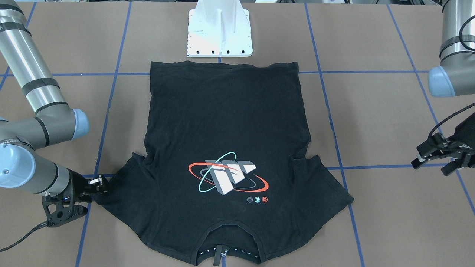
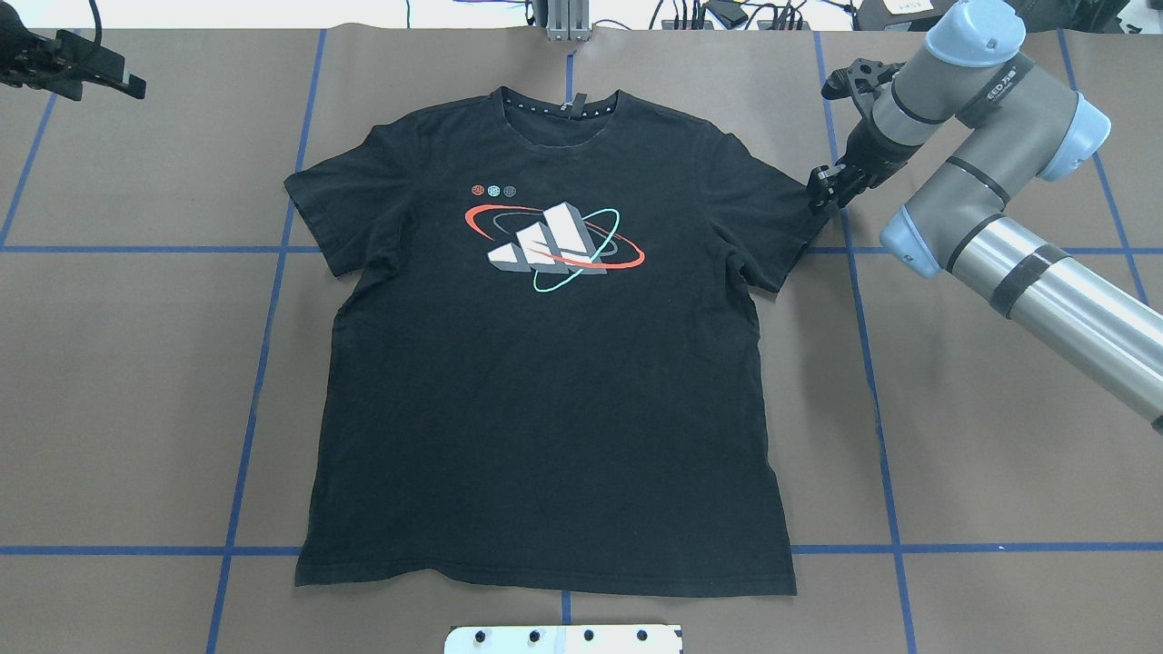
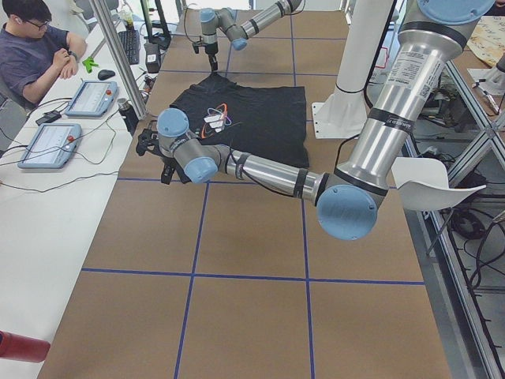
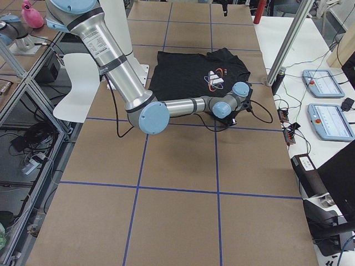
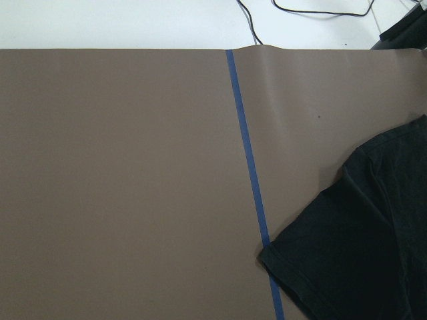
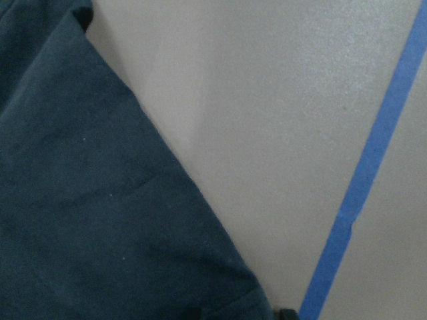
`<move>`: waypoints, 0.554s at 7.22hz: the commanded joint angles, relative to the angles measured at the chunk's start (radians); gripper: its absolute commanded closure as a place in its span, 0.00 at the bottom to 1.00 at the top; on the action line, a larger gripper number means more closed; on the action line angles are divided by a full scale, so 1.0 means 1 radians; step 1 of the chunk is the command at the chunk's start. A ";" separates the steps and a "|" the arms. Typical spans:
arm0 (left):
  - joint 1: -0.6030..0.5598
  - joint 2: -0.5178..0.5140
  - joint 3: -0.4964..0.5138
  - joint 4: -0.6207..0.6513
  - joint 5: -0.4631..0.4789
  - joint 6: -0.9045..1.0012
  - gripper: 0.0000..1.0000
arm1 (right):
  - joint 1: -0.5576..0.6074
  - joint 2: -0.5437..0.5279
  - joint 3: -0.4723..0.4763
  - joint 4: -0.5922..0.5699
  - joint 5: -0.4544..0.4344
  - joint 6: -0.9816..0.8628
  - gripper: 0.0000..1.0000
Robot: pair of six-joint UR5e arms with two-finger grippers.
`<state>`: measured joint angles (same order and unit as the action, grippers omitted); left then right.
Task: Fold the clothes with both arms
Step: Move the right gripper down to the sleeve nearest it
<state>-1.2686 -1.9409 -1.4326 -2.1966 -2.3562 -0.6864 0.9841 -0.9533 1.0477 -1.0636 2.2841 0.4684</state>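
The black T-shirt (image 2: 545, 381) lies flat on the brown table with its block graphic (image 2: 554, 241) facing up. Its collar points away from the robot's base. My right gripper (image 2: 825, 189) is low at the hem of the sleeve on the robot's right, its fingers slightly apart and touching the cloth edge (image 1: 101, 185). The right wrist view shows that sleeve (image 6: 100, 220) lying flat on the table. My left gripper (image 1: 434, 165) hovers open and holds nothing, well clear of the other sleeve (image 5: 360, 233).
The white pedestal base (image 1: 219, 33) stands just behind the shirt's bottom hem. Blue tape lines (image 2: 263, 363) cross the table. Beyond the table's far edge a person (image 3: 39, 47) sits at a side bench with control tablets (image 3: 47, 142) and cables.
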 commanded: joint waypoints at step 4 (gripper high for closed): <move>0.000 -0.007 -0.002 0.000 -0.002 -0.010 0.00 | 0.002 0.002 0.005 0.005 0.009 0.001 1.00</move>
<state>-1.2686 -1.9464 -1.4338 -2.1967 -2.3565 -0.6906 0.9853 -0.9519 1.0494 -1.0606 2.2879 0.4677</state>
